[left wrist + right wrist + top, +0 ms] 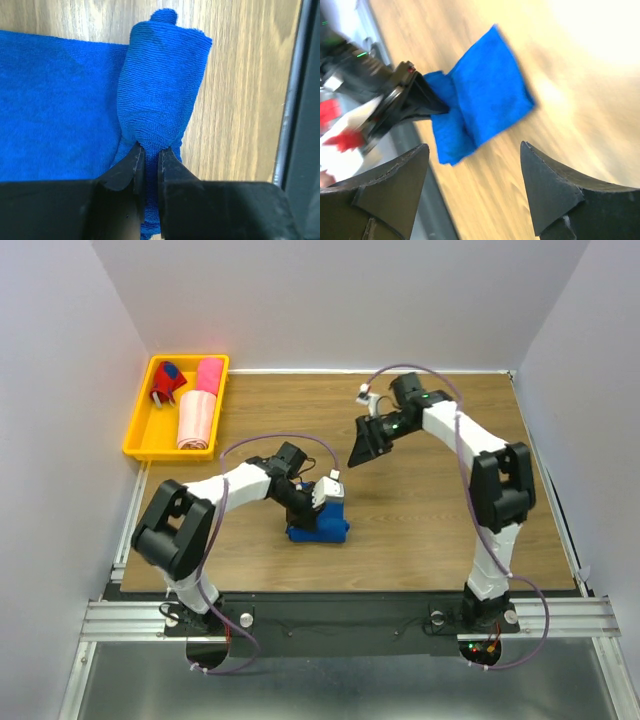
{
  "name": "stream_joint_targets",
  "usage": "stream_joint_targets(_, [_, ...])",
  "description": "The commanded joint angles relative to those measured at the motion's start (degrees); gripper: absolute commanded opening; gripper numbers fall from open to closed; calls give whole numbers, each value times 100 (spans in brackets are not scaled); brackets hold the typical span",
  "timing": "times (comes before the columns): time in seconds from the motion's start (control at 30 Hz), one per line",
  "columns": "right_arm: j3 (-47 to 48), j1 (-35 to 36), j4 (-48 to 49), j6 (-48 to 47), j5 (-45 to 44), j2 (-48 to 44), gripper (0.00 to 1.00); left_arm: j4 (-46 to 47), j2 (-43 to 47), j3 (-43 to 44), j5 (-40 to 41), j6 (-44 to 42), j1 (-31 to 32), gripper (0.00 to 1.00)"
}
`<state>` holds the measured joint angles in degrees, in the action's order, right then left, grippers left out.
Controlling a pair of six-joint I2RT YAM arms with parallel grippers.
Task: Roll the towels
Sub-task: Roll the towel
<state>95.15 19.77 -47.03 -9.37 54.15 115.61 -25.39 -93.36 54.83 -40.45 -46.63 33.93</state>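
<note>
L jaws clamped on the rolled end of the blue towel, approx mid-bench; the unrolled part lies flat beside the roll. R jaws wide apart, gripping nothing, raised over the bench on the towel's far side. Hot pink towel & pale pink towel lie in the yellow tray, far-L corner.

three towels: blue towel, hot pink towel, pale pink towel; one yellow tray; one red-and-blue object
</note>
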Motion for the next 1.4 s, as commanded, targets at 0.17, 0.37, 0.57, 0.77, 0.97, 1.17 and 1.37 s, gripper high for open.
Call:
stream_joint_targets(0.17, [-549, -79, 18, -1092, -913, -1866, 67, -1696, -1667, 1107, -998, -425, -790, 5])
stream_joint_targets(0.37, [-1279, 1000, 122, -1594, -1985, -2446, 62, -2260, -2555, 1741, -1194, -715, -1064, 8])
stream_joint_targets(0.57, [-1702, 2284, 808, -1717, -3375, -2254, 69, -2602, -2994, 2101, -1220, -812, -1161, 13])
stream_joint_targets(0.77, [-1869, 2980, 1529, -2051, -3991, -1876, 73, -2743, -3206, 2260, -1150, -874, -1178, 17])
stream_joint_targets(0.97, [-2395, 3357, 2223, -2455, -4166, -1718, 74, -2744, -3320, 2409, -1264, -812, -1187, 18])
stream_joint_targets(1.17, [-2915, 3463, 2830, -2386, -4395, -1411, 71, -2831, -3425, 2647, -1246, -839, -1205, 18])
stream_joint_targets(1.37, [-3125, 3446, 2857, -2280, -4290, -1155, 41, -2884, -3268, 2586, -1351, -918, -1214, 22])
